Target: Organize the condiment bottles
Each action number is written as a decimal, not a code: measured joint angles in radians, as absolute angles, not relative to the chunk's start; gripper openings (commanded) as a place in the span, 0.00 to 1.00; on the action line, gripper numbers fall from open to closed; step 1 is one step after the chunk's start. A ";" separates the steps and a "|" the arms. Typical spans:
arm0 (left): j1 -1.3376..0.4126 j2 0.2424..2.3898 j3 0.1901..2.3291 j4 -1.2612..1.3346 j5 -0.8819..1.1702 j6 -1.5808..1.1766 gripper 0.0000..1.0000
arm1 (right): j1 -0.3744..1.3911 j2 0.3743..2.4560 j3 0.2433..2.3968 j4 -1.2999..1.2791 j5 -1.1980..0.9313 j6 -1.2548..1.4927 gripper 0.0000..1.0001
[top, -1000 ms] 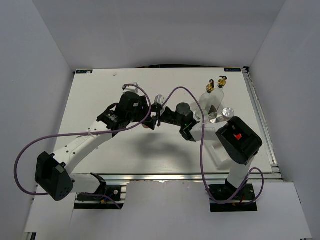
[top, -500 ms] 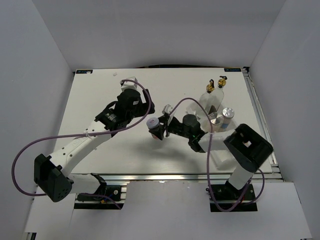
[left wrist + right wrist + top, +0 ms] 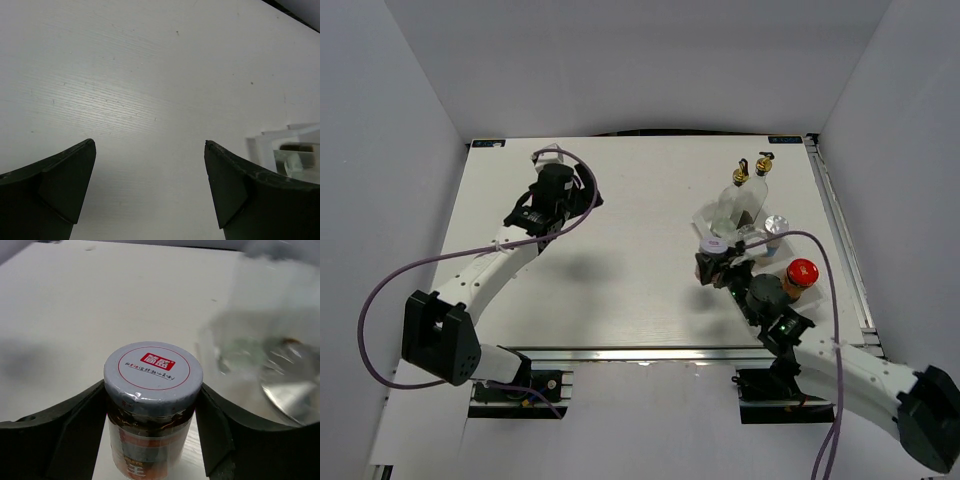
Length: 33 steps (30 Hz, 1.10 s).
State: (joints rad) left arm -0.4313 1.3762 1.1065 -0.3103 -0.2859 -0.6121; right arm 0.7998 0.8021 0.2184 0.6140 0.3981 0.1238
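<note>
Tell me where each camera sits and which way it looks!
Top: high behind the arms, looking down at the table; left arm and right arm show.
Left wrist: on the left arm, looking low across bare table toward a tray corner; the open left pincer shows.
Right wrist: on the right arm, looking down at the white-lid jar; the right pincer grips it.
Shared: top and right wrist both see that jar.

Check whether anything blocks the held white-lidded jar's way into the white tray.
Nothing visible does. The right end effector holds the small white-lidded glass jar beside the white compartmented plastic tray; a silver-capped shaker stands further inside it.
</note>
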 measured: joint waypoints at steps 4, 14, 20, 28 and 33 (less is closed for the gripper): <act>-0.416 1.385 1.085 -0.294 -0.265 -0.600 0.98 | 0.799 0.610 0.179 0.413 0.612 0.171 0.00; -0.407 1.385 1.071 -0.247 -0.245 -0.583 0.98 | 0.802 0.427 0.176 0.127 0.846 0.233 0.00; -0.402 1.385 1.068 -0.239 -0.244 -0.583 0.98 | 0.801 0.360 0.210 -0.023 0.873 0.258 0.00; -0.401 1.386 1.064 -0.226 -0.233 -0.583 0.98 | 0.801 0.319 0.274 -0.214 0.900 0.297 0.00; -0.401 1.401 1.063 -0.213 -0.222 -0.582 0.98 | 0.801 0.344 0.275 -0.299 0.969 0.368 0.00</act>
State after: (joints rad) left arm -0.4011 1.4014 1.0626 -0.2134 -0.2218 -0.5823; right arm 0.8005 0.3443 0.2749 -0.2985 0.9691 0.3676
